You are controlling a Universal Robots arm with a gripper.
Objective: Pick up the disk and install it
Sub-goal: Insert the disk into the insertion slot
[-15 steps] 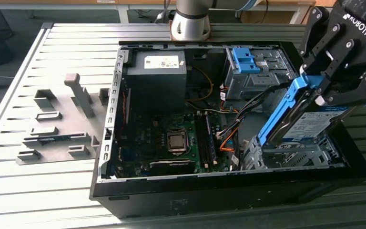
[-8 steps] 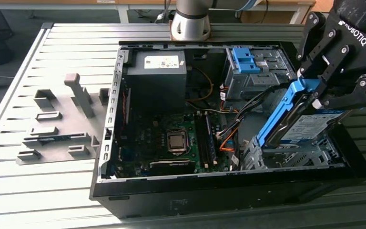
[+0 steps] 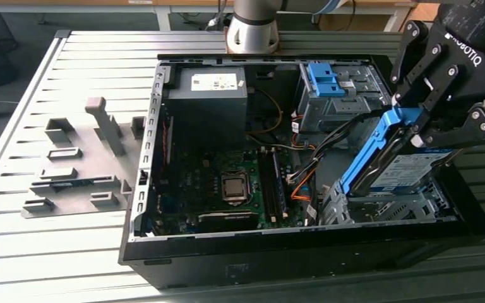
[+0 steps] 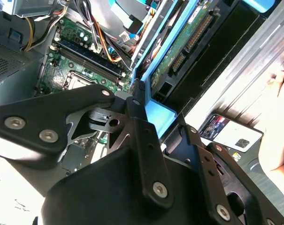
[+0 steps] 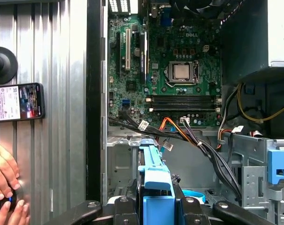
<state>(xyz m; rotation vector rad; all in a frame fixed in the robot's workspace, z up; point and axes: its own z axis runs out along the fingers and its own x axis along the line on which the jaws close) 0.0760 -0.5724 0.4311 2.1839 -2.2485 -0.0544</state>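
My tool (image 3: 415, 121) is closed tight on the disk (image 3: 398, 167). It pinches the blue rail at the disk's top end. In both wrist views I see the blue rail squeezed between the two black fingers (image 5: 127, 208); in the second wrist view the disk (image 4: 179, 51) shows its green board.

The disk hangs tilted under the tool, over the open black case (image 3: 310, 237). Its low end sits right at the grey metal cage (image 3: 386, 205) just below the tool. I cannot tell if the disk touches the cage.

Past the tool, deeper in the case, lies the green board (image 3: 225, 183) with a square silver chip. Black and orange wires (image 5: 179, 131) run between the board and the disk. A big grey box (image 3: 209, 95) sits far from the tool, at the case's far end. A bare blue bracket (image 3: 323, 79) rests on another cage near the tool.

The case lies on the ribbed grey desk (image 3: 83, 246). Grey blocks (image 3: 83, 164) stand on the desk, well away from the tool, on the exterior view's left.

In the first wrist view, a phone (image 5: 17, 102) lies on the desk beside the case, and a person's hand (image 5: 3, 173) rests near it.
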